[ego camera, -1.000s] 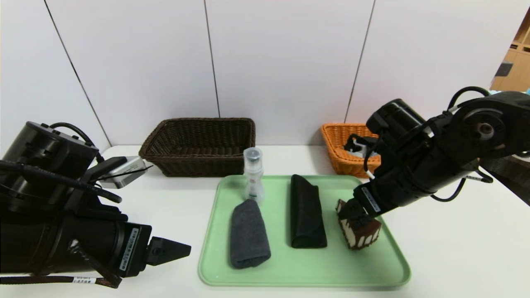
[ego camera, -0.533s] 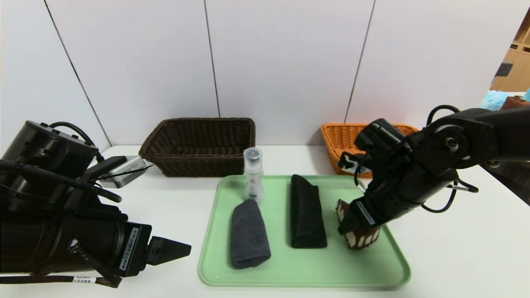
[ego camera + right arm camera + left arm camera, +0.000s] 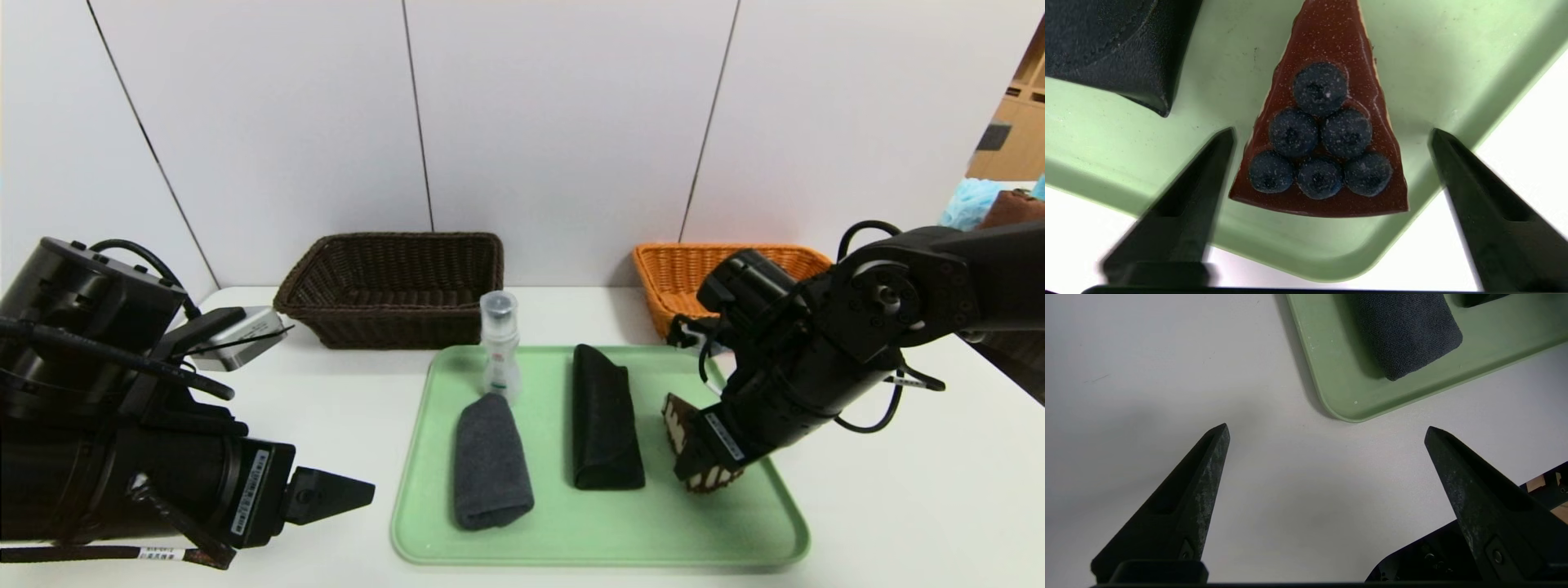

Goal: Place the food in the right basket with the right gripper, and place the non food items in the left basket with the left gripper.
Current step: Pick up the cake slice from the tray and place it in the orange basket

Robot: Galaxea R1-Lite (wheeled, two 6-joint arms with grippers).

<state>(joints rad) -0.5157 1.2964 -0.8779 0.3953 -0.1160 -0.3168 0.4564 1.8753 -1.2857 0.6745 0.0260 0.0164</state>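
A chocolate cake slice (image 3: 1323,134) topped with blueberries sits at the right end of the green tray (image 3: 604,539). My right gripper (image 3: 1333,130) is lowered over it, open, one finger on each side of the wide end, with gaps still showing. From the head camera the gripper (image 3: 704,457) hides most of the cake (image 3: 673,423). Also on the tray are a grey rolled cloth (image 3: 490,461), a black case (image 3: 604,416) and a clear bottle (image 3: 500,347). My left gripper (image 3: 1327,428) hangs open over bare table by the tray's near left corner.
A dark brown basket (image 3: 392,286) stands at the back left. An orange basket (image 3: 678,278) is at the back right, behind my right arm. White table surrounds the tray, and a wall runs behind the baskets.
My right arm has come down and forward, so its fingers now straddle the cake slice instead of hovering above it. The left arm has barely moved.
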